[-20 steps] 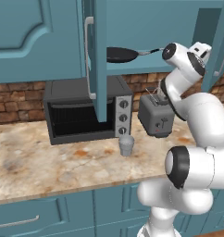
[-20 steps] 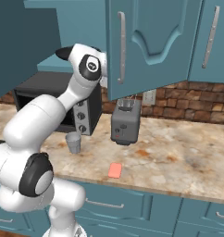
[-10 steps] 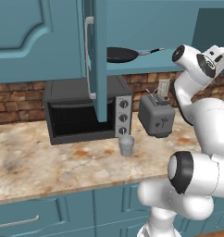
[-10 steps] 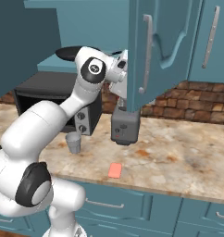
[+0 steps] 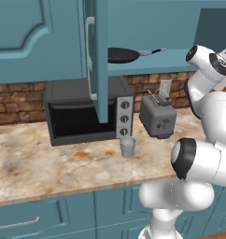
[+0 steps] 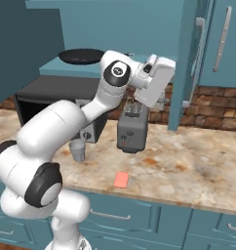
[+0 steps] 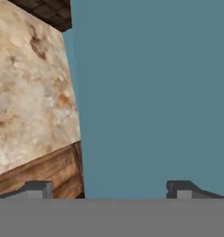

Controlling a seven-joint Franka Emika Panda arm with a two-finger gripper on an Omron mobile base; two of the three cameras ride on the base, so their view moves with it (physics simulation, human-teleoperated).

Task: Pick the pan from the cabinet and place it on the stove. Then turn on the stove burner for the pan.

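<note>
I see the pan (image 5: 123,55) lying on the bottom shelf of the open cabinet (image 5: 147,28), its thin grey handle pointing right, above the black microwave (image 5: 87,112). My claw (image 7: 109,187) has its two fingertips set wide apart with nothing between them, and it looks onto the flat teal face of a cabinet door (image 6: 188,63) with the speckled surface (image 7: 33,92) beside it. Down on the surface stand a grey toaster (image 5: 158,119) right of the microwave, a small cup (image 5: 127,146) nearer me, and a small red item (image 6: 121,179) near the front edge.
</note>
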